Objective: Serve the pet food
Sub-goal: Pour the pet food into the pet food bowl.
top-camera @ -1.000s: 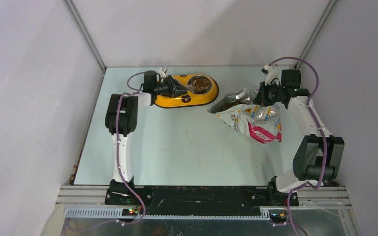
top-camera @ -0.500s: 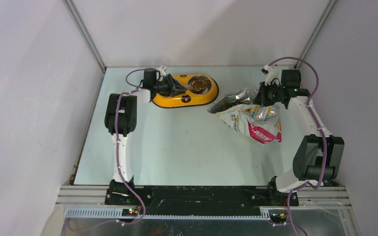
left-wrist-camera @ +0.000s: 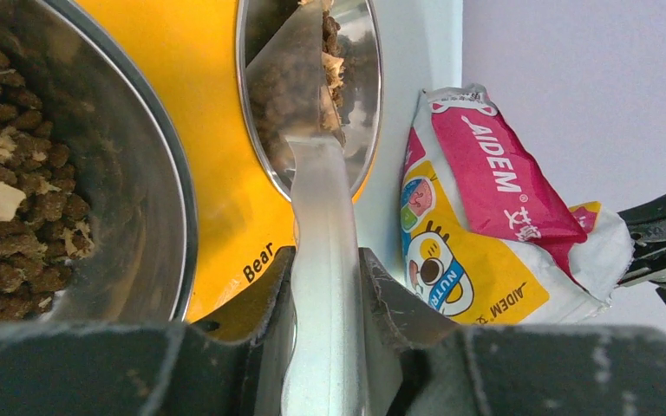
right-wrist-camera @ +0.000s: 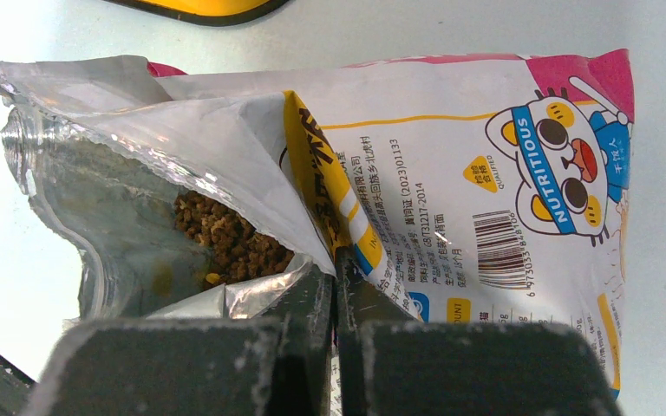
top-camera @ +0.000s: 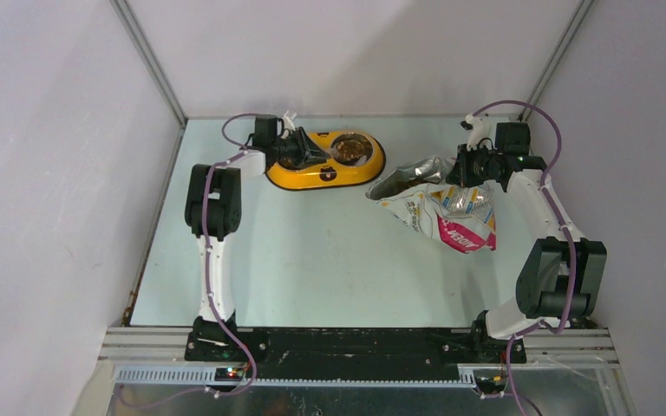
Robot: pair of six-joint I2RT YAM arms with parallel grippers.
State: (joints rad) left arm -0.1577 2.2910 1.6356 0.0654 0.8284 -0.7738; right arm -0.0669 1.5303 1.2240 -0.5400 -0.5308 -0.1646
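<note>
Two round steel cups [left-wrist-camera: 120,178] (lumpy kibble [left-wrist-camera: 19,221])

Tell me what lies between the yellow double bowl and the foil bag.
Nothing but a narrow strip of bare table separates the yellow double bowl from the foil bag; the top external and left wrist views both show it.
</note>
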